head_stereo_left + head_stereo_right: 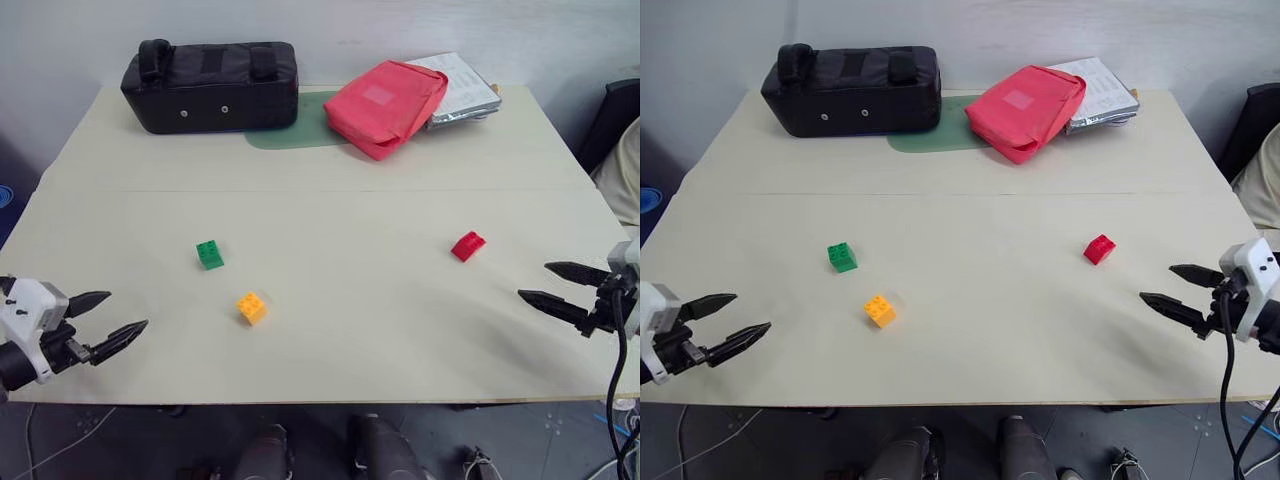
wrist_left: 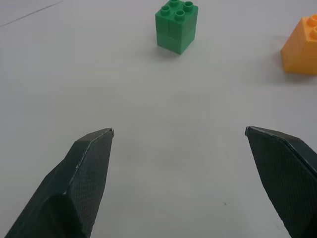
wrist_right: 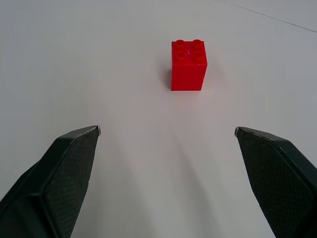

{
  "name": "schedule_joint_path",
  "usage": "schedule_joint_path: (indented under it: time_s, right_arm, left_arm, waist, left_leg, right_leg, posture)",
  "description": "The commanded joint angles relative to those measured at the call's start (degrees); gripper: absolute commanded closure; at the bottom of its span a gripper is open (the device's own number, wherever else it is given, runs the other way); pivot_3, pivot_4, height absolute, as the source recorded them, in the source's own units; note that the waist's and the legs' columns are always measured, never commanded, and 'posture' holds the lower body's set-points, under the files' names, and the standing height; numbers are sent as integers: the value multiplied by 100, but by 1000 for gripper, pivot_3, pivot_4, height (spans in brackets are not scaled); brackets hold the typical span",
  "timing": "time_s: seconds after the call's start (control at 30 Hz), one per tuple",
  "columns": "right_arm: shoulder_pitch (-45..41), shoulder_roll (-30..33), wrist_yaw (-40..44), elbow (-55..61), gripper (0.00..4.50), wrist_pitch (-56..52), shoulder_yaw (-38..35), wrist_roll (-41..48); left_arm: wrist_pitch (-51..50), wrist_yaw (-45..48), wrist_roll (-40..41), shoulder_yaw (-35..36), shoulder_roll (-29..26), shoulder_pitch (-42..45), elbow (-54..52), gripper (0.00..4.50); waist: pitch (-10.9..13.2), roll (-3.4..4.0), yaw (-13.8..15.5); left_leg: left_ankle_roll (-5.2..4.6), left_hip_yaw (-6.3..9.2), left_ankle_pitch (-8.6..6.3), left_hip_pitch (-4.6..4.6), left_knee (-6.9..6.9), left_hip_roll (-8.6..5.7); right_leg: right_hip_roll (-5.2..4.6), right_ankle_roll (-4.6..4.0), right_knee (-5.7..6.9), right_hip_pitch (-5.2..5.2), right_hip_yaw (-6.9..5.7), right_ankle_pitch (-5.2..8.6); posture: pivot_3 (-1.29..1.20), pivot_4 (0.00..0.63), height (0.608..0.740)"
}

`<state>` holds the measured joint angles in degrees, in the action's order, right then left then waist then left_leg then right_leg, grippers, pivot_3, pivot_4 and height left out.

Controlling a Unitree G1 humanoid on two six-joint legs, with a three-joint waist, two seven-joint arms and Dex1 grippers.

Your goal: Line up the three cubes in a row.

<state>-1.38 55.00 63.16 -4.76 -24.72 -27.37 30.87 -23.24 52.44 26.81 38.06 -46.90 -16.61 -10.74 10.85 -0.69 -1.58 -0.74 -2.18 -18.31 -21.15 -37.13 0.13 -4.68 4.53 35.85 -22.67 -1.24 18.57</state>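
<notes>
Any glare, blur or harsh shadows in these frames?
Head views: even light, no glare on the table. Left wrist view: green cube sharp with a faint shadow, yellow-orange cube cut by the frame edge. Right wrist view: red cube crisp.

A small red plastic studded brick (image 3: 188, 65) stands upright on the pale tabletop (image 3: 99, 74), ahead of the right gripper (image 3: 167, 133), whose black fingers (image 3: 67, 171) spread wide, empty.

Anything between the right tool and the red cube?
Nothing visible. The right tool is open and faces the red cube across bare table. The green cube and yellow-orange cube sit far off toward the robot's left.
</notes>
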Motion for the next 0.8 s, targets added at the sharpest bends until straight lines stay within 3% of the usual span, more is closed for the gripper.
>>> schedule_joint_path:
  time_s: [0.03, 0.8]
  right_arm:
    - [64, -54, -89, 295, 0, -81, -201, 136]
    - [61, -44, -508, 688, 0, -41, -79, -121]
  left_arm:
    - [202, 200, -91, 28, -115, -180, -60, 24]
    - [207, 102, -119, -132, -215, 278, 169, 24]
  waist:
    - [0, 0, -1]
    - [0, 0, 1]
  left_leg:
    - [0, 0, 0, 1, 0, 0]
    - [0, 0, 1, 2, -1, 0]
  right_leg:
    - [0, 0, 1, 1, 0, 0]
    - [0, 0, 5, 0, 1, 0]
  posture:
    - [0, 150, 740]
    - [0, 150, 740]
